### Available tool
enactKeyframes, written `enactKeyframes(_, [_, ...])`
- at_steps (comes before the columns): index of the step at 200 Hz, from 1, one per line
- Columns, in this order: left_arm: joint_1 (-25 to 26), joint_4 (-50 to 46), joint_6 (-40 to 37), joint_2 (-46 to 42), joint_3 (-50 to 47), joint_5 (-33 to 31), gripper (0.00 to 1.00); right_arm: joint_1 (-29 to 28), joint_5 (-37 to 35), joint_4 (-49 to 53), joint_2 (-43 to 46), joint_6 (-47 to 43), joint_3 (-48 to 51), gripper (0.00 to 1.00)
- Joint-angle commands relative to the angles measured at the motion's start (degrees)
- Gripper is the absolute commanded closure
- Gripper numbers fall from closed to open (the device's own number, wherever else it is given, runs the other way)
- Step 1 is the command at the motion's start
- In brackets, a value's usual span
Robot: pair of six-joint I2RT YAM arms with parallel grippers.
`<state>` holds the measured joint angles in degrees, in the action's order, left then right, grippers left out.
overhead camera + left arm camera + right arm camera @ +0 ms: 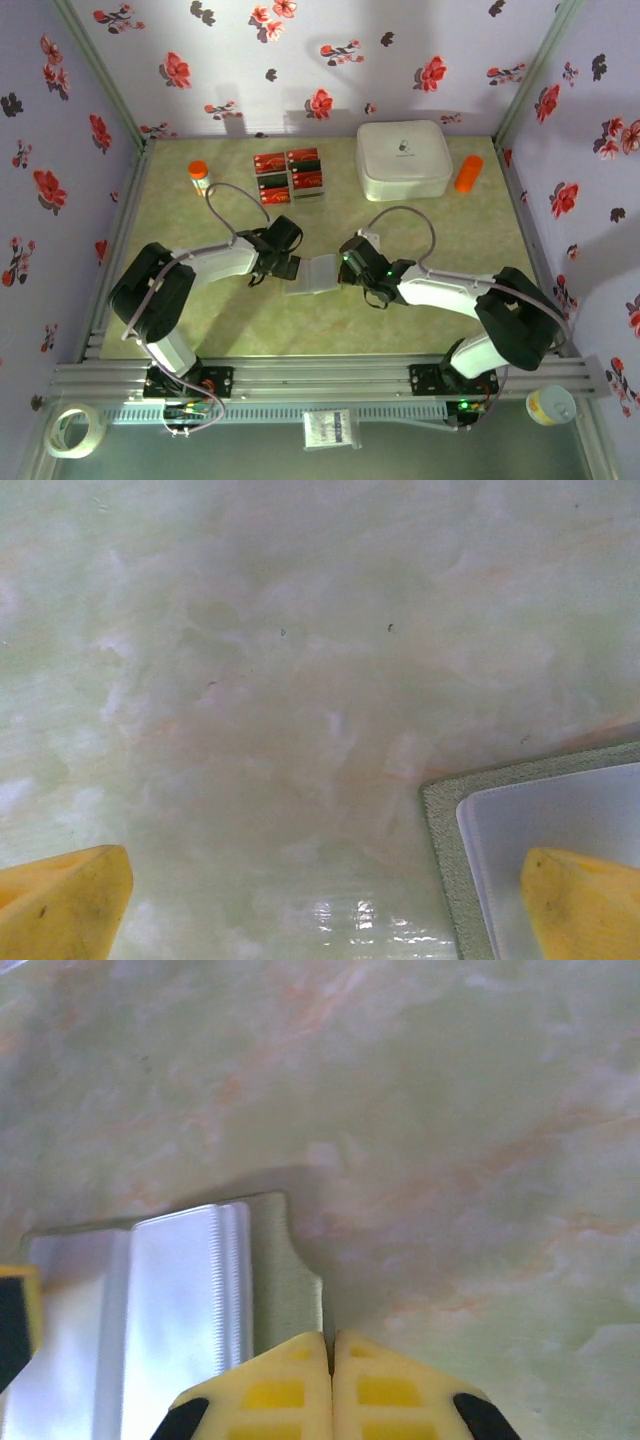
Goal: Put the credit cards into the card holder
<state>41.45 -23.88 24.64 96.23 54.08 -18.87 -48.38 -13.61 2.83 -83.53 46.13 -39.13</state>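
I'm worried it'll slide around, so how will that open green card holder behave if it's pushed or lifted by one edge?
The card holder lies thin on the glossy table with its right edge held up, so a push would probably slide it. Its clear sleeves look slick, likely slippery to pinch. Thin as it is, it may sag when lifted by one edge.

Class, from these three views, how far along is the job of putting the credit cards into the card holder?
Done: the card holder lies open with its right edge raised. In hand: the right gripper is shut at its edge, and the left gripper is open with one finger over its corner. Left: all the visible credit cards sit grouped beyond it, none inside.
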Motion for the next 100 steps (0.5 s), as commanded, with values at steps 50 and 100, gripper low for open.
enactKeyframes(50, [-0.49,-1.18,6.2,-7.01,0.96,6.48,0.0,-0.44,-0.22,-2.81,2.91,3.43,6.75,1.0])
enactKeyframes(100, [-0.18,-0.36,10.58,-10.23,4.12,12.92,0.0,-0.82,-0.35,-3.9,4.68,3.62,7.5,1.0])
